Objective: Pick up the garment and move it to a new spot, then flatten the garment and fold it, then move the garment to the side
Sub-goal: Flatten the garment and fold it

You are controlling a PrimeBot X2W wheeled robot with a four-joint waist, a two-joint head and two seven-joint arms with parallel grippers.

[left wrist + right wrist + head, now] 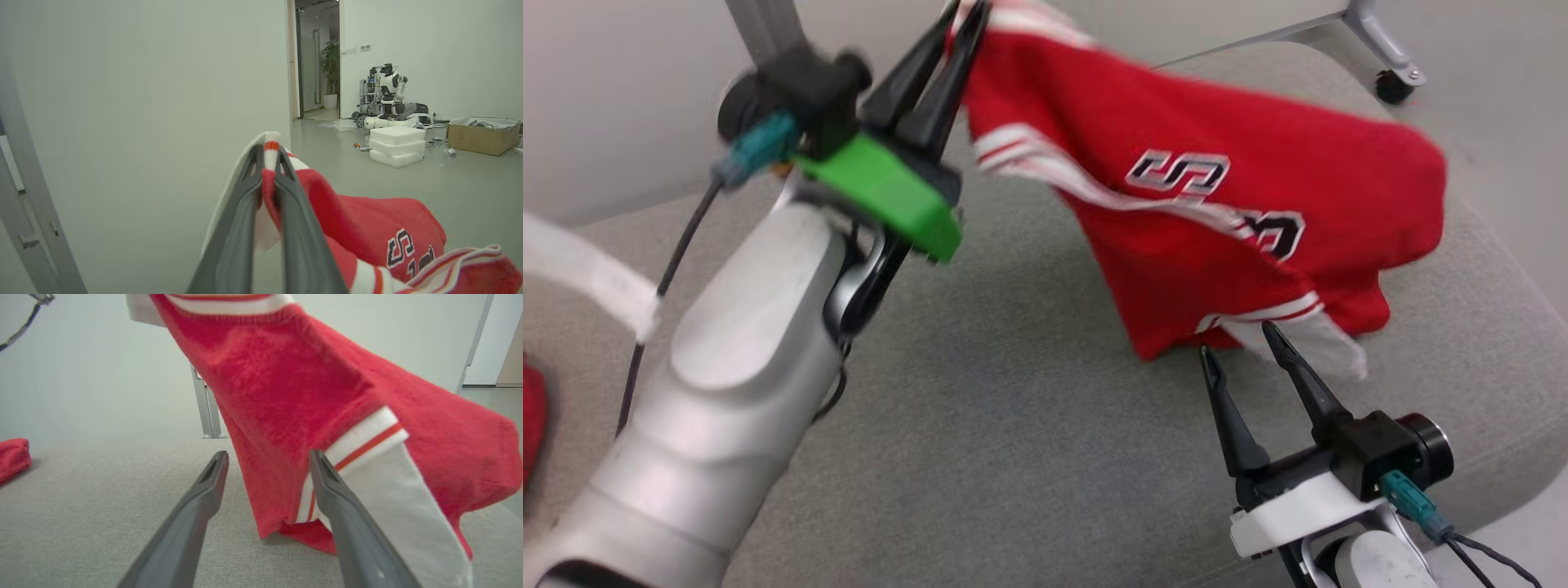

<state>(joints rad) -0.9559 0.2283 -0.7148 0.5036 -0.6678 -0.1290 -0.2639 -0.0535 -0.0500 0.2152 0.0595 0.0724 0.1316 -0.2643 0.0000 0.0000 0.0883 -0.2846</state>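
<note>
Grey fabric covers the counter [1013, 425] across the head view, with a caster [1392, 82] on the floor at 1 o'clock. My left pincer [968, 20] stands at 11 o'clock, clenched on the striped white edge of the garment [1217, 220]. That garment, red with white bands and lettering, hangs from the grip and slopes down toward 4 o'clock, where its lower part rests on the counter. My right pincer [1236, 340] sits at 5 o'clock, released, fingers spread, tips just beside the garment's lower hem. A second red cloth [531, 425] shows at the 9 o'clock edge.

Left wrist view: a pale wall [143, 102] takes the 9 o'clock half. My left pincer [269, 163] grasps a white-and-orange striped fold between both fingers; the garment [367, 228] trails off toward 4 o'clock. At 2 o'clock, well apart, stand another robot [388, 94], stacked foam blocks [396, 145] and a cardboard box [482, 136].

Right wrist view: my right pincer [268, 455] is released, holding nothing. The garment [286, 384] hangs from 12 o'clock down to the counter [81, 506]. One finger lies across its striped band; contact cannot be confirmed. The red cloth [14, 457] lies at 9 o'clock, and a metal post [204, 404] rises behind.
</note>
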